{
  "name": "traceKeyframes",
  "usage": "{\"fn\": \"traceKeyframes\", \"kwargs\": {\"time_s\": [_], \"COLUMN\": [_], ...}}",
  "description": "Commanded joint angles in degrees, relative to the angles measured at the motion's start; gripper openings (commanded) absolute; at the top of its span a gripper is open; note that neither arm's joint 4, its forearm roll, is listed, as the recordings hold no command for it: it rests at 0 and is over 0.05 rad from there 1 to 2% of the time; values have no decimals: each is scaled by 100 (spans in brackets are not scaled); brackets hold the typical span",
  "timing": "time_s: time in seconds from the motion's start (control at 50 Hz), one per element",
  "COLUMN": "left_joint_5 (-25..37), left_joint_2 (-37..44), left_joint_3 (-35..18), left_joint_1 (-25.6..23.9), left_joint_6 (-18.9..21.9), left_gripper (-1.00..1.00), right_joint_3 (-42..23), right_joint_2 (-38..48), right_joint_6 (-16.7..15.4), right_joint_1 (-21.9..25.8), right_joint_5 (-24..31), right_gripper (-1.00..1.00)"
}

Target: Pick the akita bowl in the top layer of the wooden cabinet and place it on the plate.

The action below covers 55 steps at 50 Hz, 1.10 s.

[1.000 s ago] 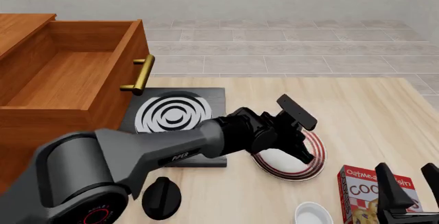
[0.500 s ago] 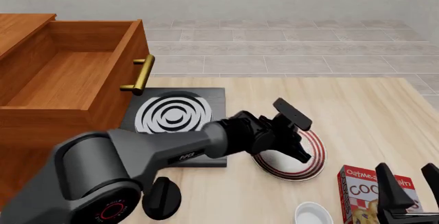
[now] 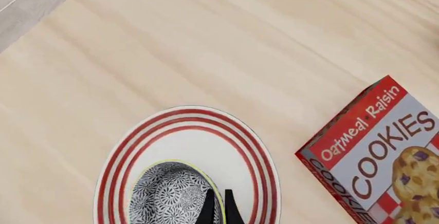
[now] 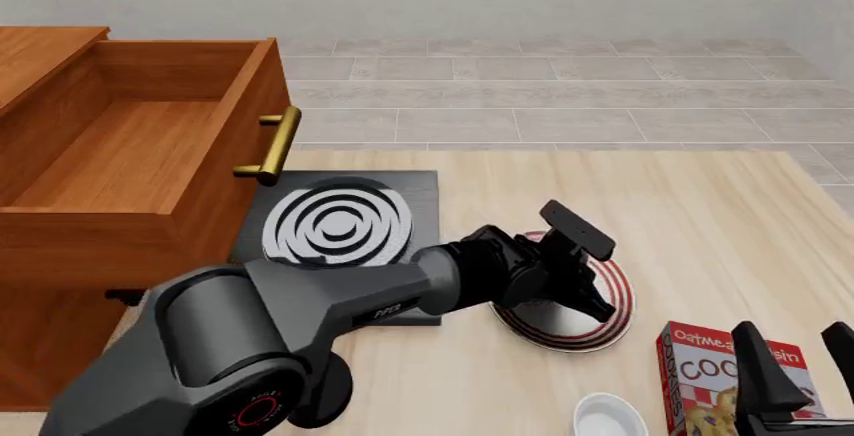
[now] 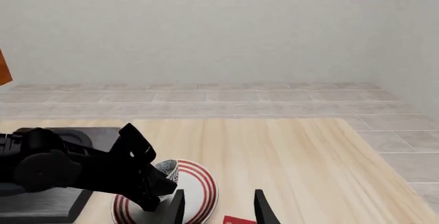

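The akita bowl (image 3: 168,196), white with dense dark patterning, rests on the red-ringed plate (image 3: 199,124) in the left wrist view. My left gripper (image 3: 218,211) is shut on the bowl's rim, its two fingers close together. From the front, the left gripper (image 4: 590,301) sits low over the plate (image 4: 587,334) and hides the bowl. The right wrist view shows the bowl (image 5: 167,170) beside the left gripper (image 5: 154,185). The wooden cabinet (image 4: 80,231) stands at the left with its top layer (image 4: 120,156) pulled out and empty. My right gripper (image 4: 794,371) is open at the front right.
A black stove (image 4: 340,221) with white spiral rings lies between the cabinet and the plate. A red cookie box (image 4: 714,376) lies just right of the plate, next to my right gripper. A plain small white bowl (image 4: 611,418) sits at the front edge. The drawer's brass handle (image 4: 274,146) juts out above the stove.
My left gripper has come down a little onto the plate with the bowl in it. The right arm has not moved.
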Motion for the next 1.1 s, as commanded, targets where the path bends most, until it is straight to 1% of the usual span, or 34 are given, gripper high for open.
{"fn": "traceKeyframes", "kwargs": {"time_s": [0.02, 0.24, 0.3, 0.36, 0.42, 0.44, 0.48, 0.5, 0.86, 1.1], "left_joint_5": [-39, -105, -129, -125, -96, -43, -73, -64, 89, 116], "left_joint_2": [81, 73, 76, 86, 103, 153, 124, 124, -27, -276], "left_joint_3": [-80, 16, 50, 45, 15, -45, -7, -8, -98, -33], "left_joint_1": [7, 19, 21, 32, 32, 48, 7, 11, -45, -139], "left_joint_6": [-29, -73, -83, -86, -167, -310, -287, -294, -378, -397], "left_gripper": [-100, -100, -100, -100, -100, -100, -100, 100, 100, 100], "right_joint_3": [3, -4, -4, -5, -7, -7, -8, -8, -8, -8], "right_joint_2": [-21, 5, 409, 674, 831, 773, 767, 764, 763, 765], "right_joint_6": [-6, -17, -19, -20, -18, -18, -15, -18, -16, -19], "right_joint_1": [3, 11, 10, 11, 10, 12, 9, 7, 11, 8], "right_joint_5": [14, 0, -403, -664, -818, -759, -752, -751, -750, -751], "right_gripper": [100, 100, 100, 100, 100, 100, 100, 100, 100, 100]}}
